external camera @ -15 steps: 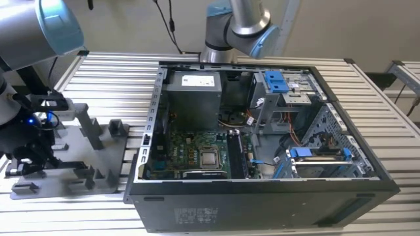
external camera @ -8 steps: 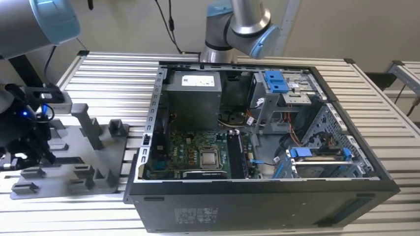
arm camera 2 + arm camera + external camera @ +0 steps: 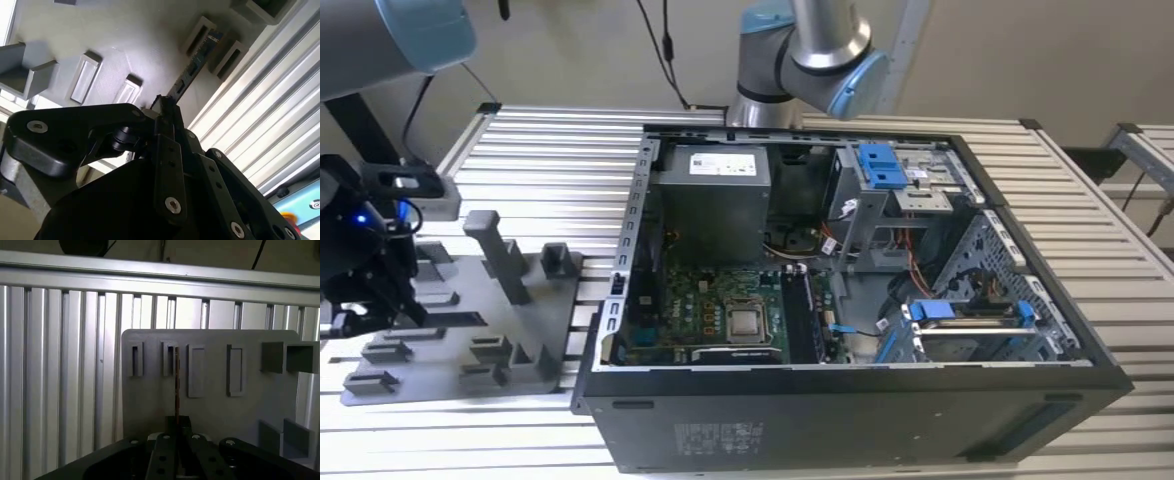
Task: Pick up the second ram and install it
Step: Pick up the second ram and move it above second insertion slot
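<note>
Gripper [image 3: 177, 424] grips second ram [image 3: 176, 382] — edge-on in first wrist view, face in second wrist view.

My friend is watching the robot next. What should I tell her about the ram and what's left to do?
Gripper: shut on one end of the ram, over the grey fixture at the exterior view's left.
Ram: on edge, its far end between two blocks of the fixture. I cannot tell whether it has lifted free.
Done: ram grasped.
Left: the ram is not yet at the open case or in the motherboard slots.
</note>
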Controlling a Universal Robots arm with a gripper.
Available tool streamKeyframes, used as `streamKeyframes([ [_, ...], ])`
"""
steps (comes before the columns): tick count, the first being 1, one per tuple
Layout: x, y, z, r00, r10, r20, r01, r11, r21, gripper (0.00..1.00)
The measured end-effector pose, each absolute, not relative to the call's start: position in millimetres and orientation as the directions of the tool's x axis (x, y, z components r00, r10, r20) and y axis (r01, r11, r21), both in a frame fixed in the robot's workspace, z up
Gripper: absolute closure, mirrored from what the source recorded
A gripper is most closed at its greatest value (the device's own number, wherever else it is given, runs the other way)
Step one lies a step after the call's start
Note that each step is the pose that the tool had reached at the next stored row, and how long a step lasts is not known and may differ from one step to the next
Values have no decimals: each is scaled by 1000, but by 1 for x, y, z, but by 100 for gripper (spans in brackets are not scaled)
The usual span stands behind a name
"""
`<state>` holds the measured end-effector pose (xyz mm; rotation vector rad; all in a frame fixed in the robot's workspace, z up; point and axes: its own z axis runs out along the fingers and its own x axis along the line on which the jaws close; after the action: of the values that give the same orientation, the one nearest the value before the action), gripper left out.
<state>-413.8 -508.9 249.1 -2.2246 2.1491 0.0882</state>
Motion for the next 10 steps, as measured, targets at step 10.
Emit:
streamKeyframes([
  [10,-414,-509,262,33,-996,-77,-999,-33,6,86],
])
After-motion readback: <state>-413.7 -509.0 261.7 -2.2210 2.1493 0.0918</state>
